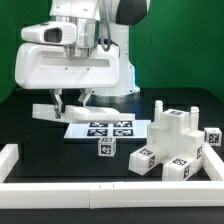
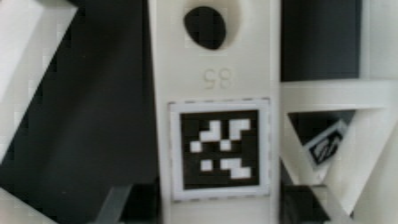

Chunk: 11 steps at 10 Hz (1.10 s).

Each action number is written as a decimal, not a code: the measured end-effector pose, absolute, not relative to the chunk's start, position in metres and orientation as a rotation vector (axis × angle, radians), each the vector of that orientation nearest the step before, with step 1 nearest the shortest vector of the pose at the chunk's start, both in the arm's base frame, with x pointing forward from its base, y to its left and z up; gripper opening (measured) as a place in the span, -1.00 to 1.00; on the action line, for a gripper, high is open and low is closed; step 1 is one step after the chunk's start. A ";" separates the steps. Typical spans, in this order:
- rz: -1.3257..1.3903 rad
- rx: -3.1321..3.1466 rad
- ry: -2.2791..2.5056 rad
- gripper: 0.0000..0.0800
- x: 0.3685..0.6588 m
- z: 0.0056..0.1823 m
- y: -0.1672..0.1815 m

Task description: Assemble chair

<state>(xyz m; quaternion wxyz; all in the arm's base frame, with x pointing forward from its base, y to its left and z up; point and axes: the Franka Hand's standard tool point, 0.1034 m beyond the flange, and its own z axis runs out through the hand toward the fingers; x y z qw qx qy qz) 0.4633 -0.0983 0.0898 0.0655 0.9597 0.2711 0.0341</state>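
Note:
My gripper [image 1: 72, 104] hangs at the back left of the table, shut across a long white panel [image 1: 62, 112] that lies low over the black table. In the wrist view this panel [image 2: 217, 85] runs straight between my fingers and shows an oval hole, an embossed number and a square tag [image 2: 222, 150]. The gripper [image 2: 217, 207] holds it by its two long edges. A partly built white stepped structure [image 1: 172, 135] with tags stands on the exterior view's right. One small tagged cube [image 1: 106, 147] sits loose in front of the middle.
The marker board [image 1: 100, 128] lies flat below the held panel. A low white border rail [image 1: 100, 190] runs along the front and up the left side [image 1: 10, 155]. Another tagged white surface [image 2: 329, 147] shows beside the panel in the wrist view.

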 end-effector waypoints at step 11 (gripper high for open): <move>-0.117 3.116 0.303 -0.29 0.443 0.073 -0.144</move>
